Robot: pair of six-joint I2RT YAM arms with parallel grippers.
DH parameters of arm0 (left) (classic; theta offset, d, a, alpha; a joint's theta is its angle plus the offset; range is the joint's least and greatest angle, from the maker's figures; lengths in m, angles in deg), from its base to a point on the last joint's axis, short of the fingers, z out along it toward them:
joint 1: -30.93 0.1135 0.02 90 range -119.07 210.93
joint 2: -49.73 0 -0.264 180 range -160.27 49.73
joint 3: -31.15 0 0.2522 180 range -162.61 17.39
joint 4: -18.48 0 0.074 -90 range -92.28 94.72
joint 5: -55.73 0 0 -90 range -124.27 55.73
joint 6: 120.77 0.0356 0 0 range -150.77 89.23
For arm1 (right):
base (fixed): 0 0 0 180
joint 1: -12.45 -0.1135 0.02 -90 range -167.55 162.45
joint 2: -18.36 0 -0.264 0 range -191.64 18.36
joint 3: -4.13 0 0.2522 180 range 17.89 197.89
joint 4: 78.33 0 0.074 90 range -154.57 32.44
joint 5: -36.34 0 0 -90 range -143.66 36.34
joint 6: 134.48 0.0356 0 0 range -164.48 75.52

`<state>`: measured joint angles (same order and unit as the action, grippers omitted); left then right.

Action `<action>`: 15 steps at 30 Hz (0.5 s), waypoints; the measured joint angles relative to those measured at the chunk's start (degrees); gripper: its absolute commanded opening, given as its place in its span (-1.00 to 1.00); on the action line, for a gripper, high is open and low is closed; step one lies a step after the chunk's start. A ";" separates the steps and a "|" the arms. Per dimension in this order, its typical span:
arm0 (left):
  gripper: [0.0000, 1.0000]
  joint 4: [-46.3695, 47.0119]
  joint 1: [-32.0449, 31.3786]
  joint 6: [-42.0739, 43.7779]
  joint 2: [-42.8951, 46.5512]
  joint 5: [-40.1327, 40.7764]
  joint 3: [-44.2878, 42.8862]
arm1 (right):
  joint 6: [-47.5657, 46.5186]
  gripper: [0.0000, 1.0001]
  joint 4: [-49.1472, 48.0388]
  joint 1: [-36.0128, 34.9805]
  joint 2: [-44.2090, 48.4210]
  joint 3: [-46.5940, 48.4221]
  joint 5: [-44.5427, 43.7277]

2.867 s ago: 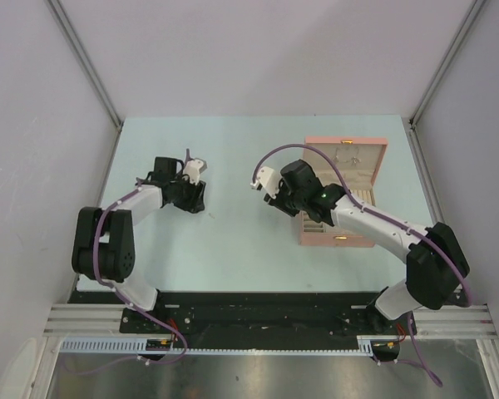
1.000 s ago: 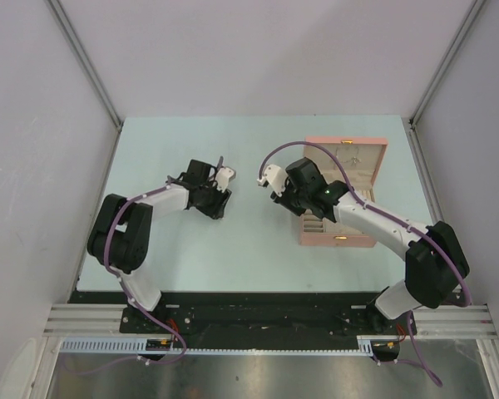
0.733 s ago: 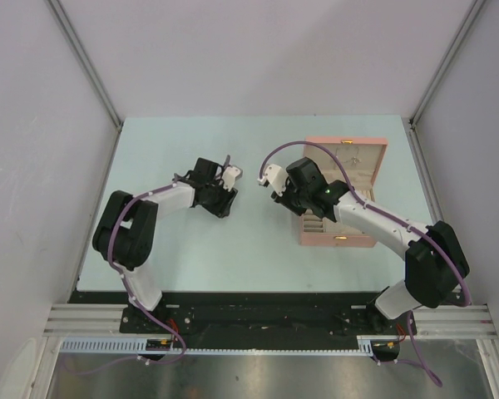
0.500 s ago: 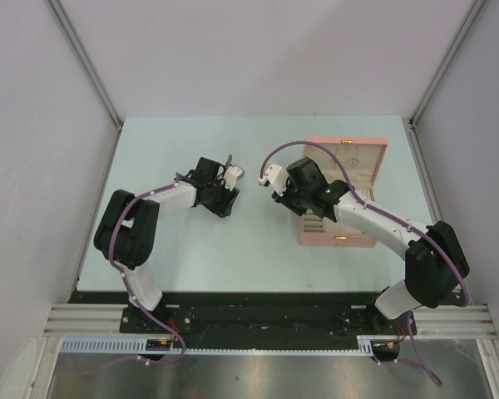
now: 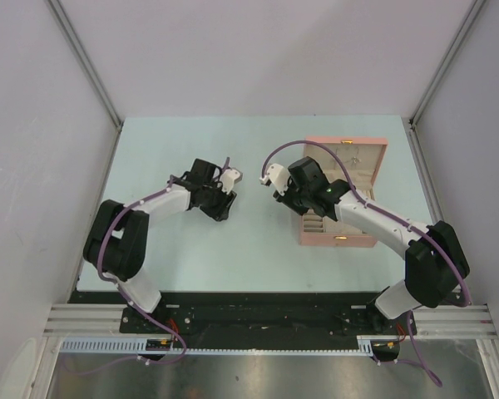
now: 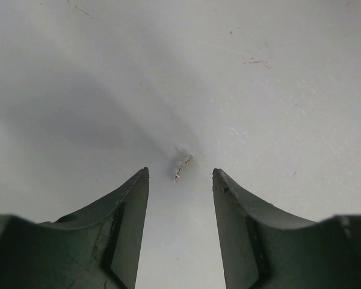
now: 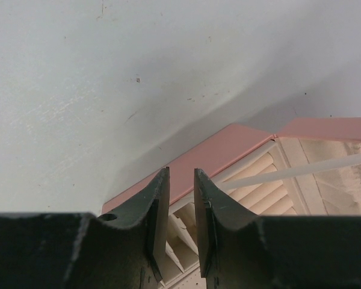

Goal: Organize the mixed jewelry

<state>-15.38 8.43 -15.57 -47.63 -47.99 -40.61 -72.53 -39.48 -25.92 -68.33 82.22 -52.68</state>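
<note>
No readable text, label, brand, number or sign in any view.

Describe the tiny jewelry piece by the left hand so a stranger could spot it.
Look at the pale table, left of the open pink box. The left hand hangs there, fingers apart; just beyond its fingertips lies the piece, a short glinting metal sliver, unlike the flat specks around.
</note>
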 measured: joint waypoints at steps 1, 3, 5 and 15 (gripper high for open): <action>0.04 -0.37 -0.02 0.35 0.83 -0.20 0.17 | 0.00 -0.46 0.02 0.00 0.00 0.00 0.00; 0.04 -0.81 -0.04 0.83 1.84 -0.46 0.26 | 0.00 -0.46 0.02 0.04 0.00 0.00 0.00; 0.04 -0.92 -0.04 1.40 2.19 -0.59 0.26 | 0.00 -0.46 0.02 0.04 -0.04 0.00 0.00; 0.03 -2.19 -0.04 4.35 -0.76 -1.31 0.24 | 0.00 -0.47 0.46 0.15 -0.17 0.00 0.00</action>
<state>-17.57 8.38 -11.22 -48.40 -49.30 -40.37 -72.53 -39.03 -25.77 -68.51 82.22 -52.68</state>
